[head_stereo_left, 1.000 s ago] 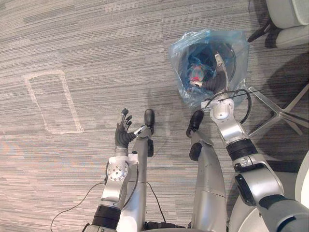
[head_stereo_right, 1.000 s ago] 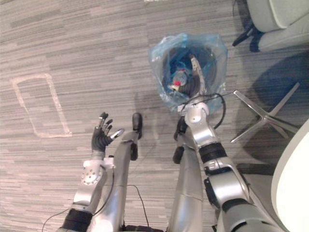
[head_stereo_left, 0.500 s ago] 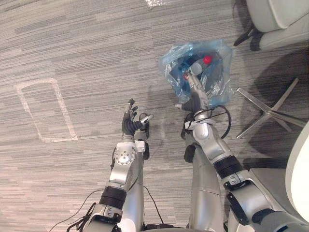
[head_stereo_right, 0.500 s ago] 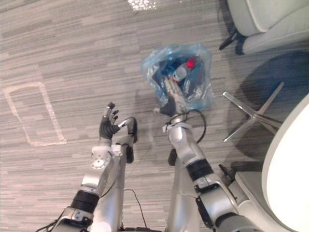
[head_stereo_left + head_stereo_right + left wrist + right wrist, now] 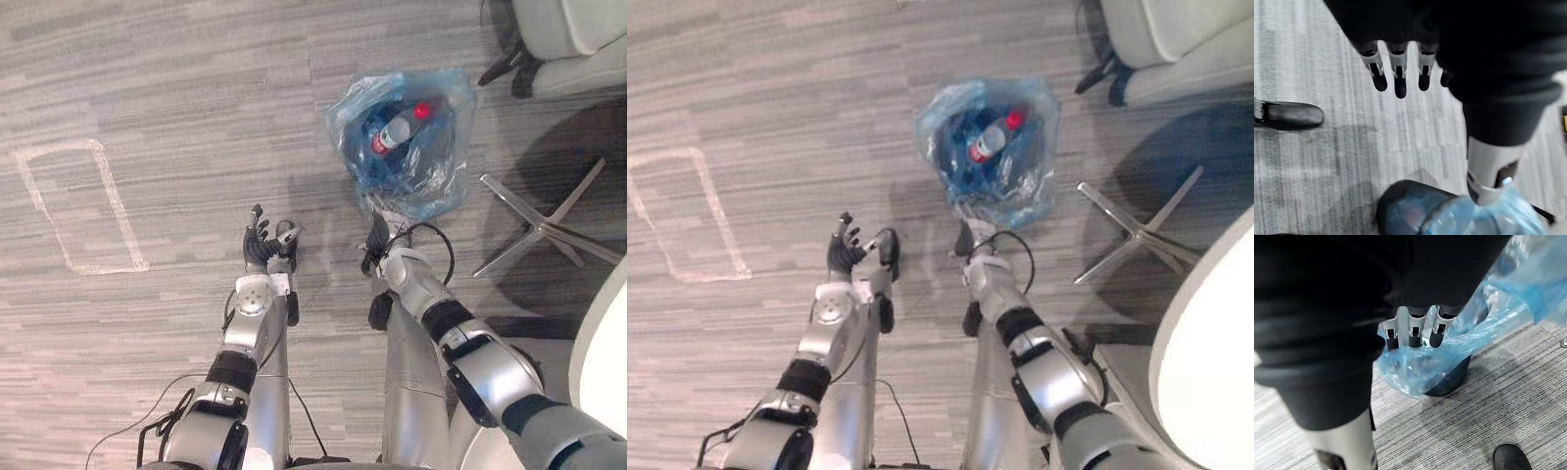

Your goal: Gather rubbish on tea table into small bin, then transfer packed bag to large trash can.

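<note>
The bin's own wall is mostly hidden: from above, the blue bag (image 5: 438, 184) that lines it drapes over the rim, and its dark base (image 5: 1446, 380) is clear in the right wrist view, just past the fingertips. The bin stands on the grey carpet straight ahead of the right hand (image 5: 1414, 329). The hand's fingers are held straight and fairly close together with the thumb apart. They point at the crumpled plastic that spills down the near side of the bin. Whether the tips press the plastic or stop just short cannot be made out.

Inside the bag, well past those fingers, a clear bottle (image 5: 395, 131) lies tilted with a red cap (image 5: 423, 111) at its far end. The rest of the rubbish under it is a dark blue blur. The bottle carries a label with some red on it — its writing is too small to read.

The left hand (image 5: 260, 245) is raised over bare carpet, well apart from the bin and level with the right hand. Its fingers are spread and straight and it holds nothing. In its wrist view the bin's edge is cut off by the frame.

A pale tape outline (image 5: 120, 203) lies on the carpet out to the left hand's outer side. Beyond the right hand's outer side are splayed metal chair legs (image 5: 544, 227), a grey seat (image 5: 578, 34) cut off at the corner, and a white table (image 5: 1205, 372) — only part of its curved edge is visible.
</note>
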### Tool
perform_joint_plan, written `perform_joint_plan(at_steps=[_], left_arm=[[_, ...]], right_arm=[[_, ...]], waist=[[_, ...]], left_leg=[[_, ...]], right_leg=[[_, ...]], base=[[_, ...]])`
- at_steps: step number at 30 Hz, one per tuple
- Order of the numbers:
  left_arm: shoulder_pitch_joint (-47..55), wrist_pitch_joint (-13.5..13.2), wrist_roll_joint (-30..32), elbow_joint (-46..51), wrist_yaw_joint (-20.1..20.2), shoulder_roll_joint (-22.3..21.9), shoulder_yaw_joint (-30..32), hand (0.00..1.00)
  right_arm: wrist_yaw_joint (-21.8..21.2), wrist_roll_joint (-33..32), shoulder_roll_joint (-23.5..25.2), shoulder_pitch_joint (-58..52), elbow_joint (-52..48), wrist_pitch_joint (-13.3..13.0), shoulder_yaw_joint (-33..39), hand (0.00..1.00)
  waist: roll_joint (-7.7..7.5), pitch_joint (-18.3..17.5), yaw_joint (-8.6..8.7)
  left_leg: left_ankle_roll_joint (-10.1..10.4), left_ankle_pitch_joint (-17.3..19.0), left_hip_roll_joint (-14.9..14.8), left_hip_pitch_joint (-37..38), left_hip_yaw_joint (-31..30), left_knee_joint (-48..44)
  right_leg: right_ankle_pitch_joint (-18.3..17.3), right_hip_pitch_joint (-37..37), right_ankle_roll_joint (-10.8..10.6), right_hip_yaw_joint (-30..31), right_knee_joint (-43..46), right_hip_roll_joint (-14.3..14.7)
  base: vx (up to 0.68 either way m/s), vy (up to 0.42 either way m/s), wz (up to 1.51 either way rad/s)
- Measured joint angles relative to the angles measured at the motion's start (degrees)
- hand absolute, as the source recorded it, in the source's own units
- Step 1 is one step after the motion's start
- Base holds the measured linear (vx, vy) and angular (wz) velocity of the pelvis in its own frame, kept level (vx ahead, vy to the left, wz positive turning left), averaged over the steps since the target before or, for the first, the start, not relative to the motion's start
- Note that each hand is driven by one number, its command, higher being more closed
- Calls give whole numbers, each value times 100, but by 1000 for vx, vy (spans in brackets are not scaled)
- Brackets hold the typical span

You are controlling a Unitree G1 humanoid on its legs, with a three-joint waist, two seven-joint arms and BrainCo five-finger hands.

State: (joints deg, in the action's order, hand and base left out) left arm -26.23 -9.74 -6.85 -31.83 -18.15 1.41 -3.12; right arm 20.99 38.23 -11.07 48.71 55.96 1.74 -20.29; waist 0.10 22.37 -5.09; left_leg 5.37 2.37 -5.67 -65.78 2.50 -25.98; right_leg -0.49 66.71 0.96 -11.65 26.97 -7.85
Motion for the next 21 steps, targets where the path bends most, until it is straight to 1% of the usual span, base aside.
perform_joint_plan(at_steps=[3, 4, 7, 9, 21], left_arm=[[-24, -81, -70, -12, -53, -12, -5, 0], [-28, -129, -119, -21, -58, -17, -3, 0], [-48, -175, -174, -25, -63, -13, 1, 0], [-112, -172, -241, -128, -63, -10, 35, 0], [-145, -172, -242, -390, -60, -62, 163, 0]], right_arm=[[48, -9, -1, 100, 153, 108, 165, 0], [70, -13, 0, 130, 160, 121, 208, 100], [170, -53, 17, 284, 165, 120, 211, 100], [267, -123, 10, 435, 163, 121, 288, 100], [477, -479, 200, 424, -13, 104, 633, 100]], waist=[[0, 0, -13], [0, 0, -22], [0, 0, -32], [0, 0, -34], [0, 0, -94]], left_leg=[[-6, -24, 34, -32, -10, 47], [-6, -23, 58, -66, -14, 89], [-31, -7, 62, -245, -18, 111], [18, -84, 52, -423, -24, 109], [25, -122, 22, -401, -8, 83]], right_leg=[[-104, 72, 11, -9, 139, -55], [-159, 148, 12, -16, 242, -105], [-179, 360, 18, -29, 302, -122], [-179, 529, 22, -59, 345, -128], [-178, 504, 22, -57, 348, -113]], base=[[0, -8, 20], [-3, -11, 18], [-14, -16, 10], [-21, -25, 10], [-3, -5, 1]])
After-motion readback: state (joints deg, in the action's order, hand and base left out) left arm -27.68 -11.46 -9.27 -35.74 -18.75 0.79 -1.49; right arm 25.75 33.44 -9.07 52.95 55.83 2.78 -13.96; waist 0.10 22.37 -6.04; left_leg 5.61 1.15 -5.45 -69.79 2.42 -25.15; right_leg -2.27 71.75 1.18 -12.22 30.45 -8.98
